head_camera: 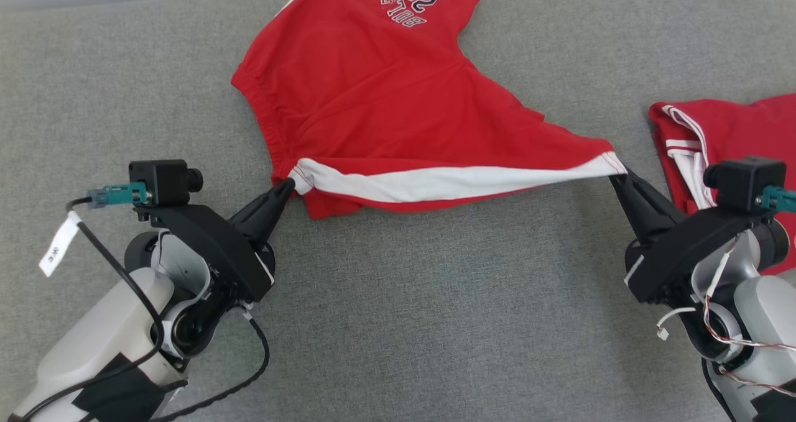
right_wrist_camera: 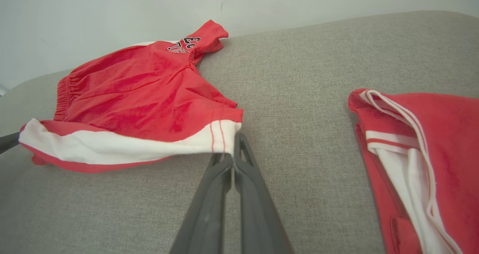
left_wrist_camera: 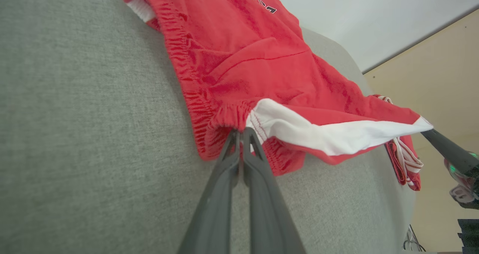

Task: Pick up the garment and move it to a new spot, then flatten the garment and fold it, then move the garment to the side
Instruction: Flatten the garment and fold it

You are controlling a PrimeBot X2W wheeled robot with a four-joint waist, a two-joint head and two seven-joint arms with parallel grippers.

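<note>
Left of the spare red garment (head_camera: 734,130), from the head, your garment (head_camera: 373,99) stretches crosswise, with the left gripper (head_camera: 287,186) and right gripper (head_camera: 619,174) each clenched on an end of its white stripe (head_camera: 448,183). Left wrist: the pinched end lies far from the spare. Right wrist: the spare sits near the pinched end, and you've bare grey cushion (right_wrist_camera: 299,97) between them.

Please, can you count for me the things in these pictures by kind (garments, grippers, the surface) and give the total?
Garments: 2, the red shorts stretched between the grippers and a second red garment lying to the right.
Grippers: 2, the left gripper and the right gripper, each shut on a corner of the shorts.
Surfaces: 1, the grey surface.
Total: 5
</note>
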